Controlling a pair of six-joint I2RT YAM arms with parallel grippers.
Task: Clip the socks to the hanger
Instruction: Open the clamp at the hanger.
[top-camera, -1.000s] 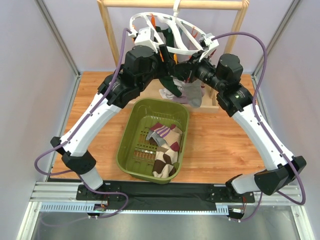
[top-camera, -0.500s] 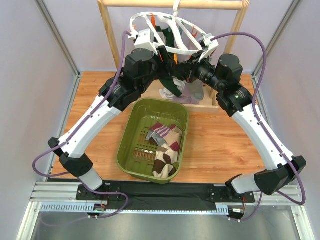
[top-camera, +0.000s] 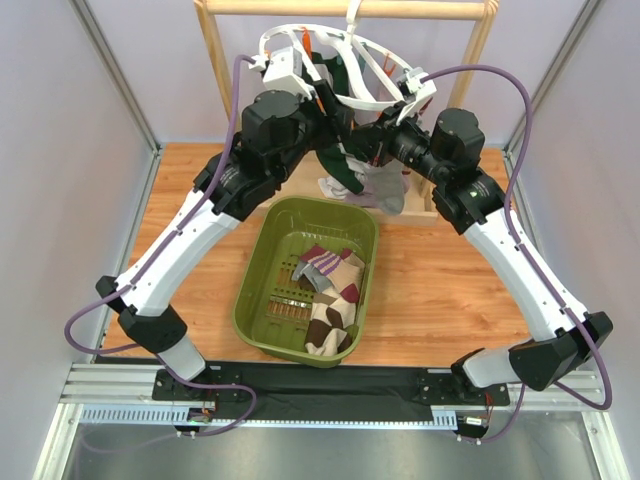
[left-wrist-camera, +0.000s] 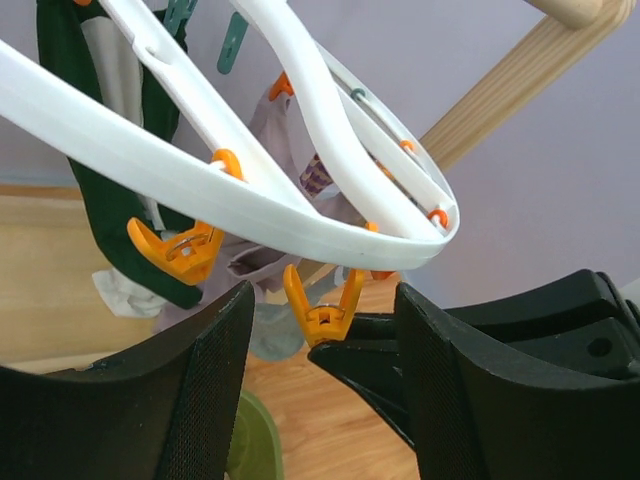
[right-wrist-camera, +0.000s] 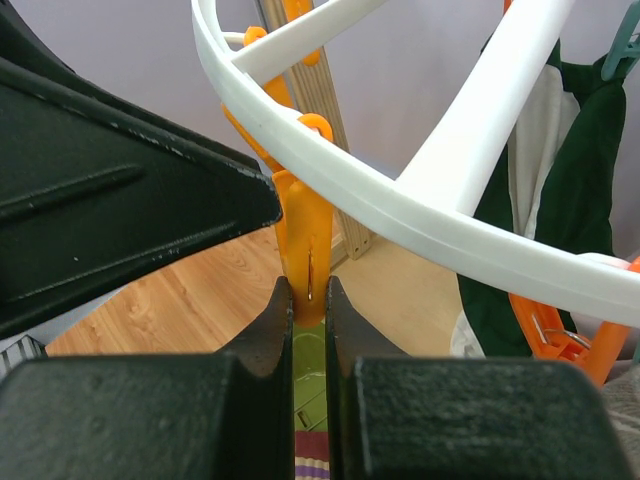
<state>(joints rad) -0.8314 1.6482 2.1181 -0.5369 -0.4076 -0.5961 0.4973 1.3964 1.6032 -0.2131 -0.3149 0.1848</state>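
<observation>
The white ring hanger (top-camera: 372, 60) hangs from the wooden rail. One of its orange clips (right-wrist-camera: 309, 235) dangles from the ring, and my right gripper (right-wrist-camera: 309, 288) is shut on the clip's lower end. My left gripper (left-wrist-camera: 322, 335) is open, its fingers (left-wrist-camera: 200, 390) on either side of that same clip (left-wrist-camera: 323, 305) without touching it. A dark green sock (left-wrist-camera: 95, 190) and a lilac-grey sock (left-wrist-camera: 275, 140) hang from the hanger. Several more socks (top-camera: 330, 290) lie in the basket.
The olive-green basket (top-camera: 255, 270) sits on the wooden table below both arms. The light wooden rack (top-camera: 214, 60) carries the hanger, and its base (top-camera: 418, 208) stands behind the basket. A second orange clip (left-wrist-camera: 178, 250) hangs just left of my left fingers.
My left wrist has shifted slightly up and to the left beside the hanger, its jaws staying apart. The right arm has held still on the clip.
</observation>
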